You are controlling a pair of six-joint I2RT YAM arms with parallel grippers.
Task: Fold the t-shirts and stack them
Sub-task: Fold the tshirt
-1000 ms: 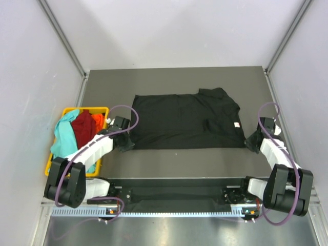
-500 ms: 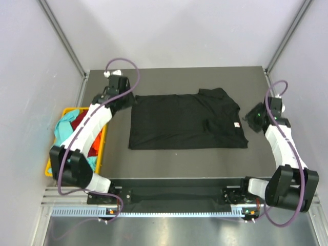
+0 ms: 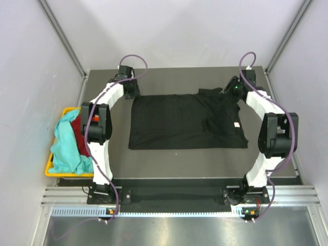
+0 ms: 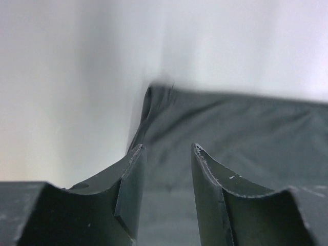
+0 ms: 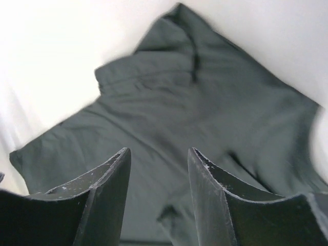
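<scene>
A black t-shirt lies spread flat on the dark table, with its small white neck label towards the right. My left gripper hovers at the shirt's far left corner. In the left wrist view it stands open over the black cloth, with nothing between the fingers. My right gripper is at the far right corner by the sleeve. It is open too, above the wrinkled shirt. A teal t-shirt and a red one lie in the basket.
The yellow plastic basket stands on the table, at its left edge. Grey walls with metal posts close in the table at the back and on both sides. The arms' bases sit on the rail at the near edge.
Both arms have swung from the shirt's near corners up to its far corners. Both grippers have gone from shut to open. The shirt's near left corner now lies flat.
</scene>
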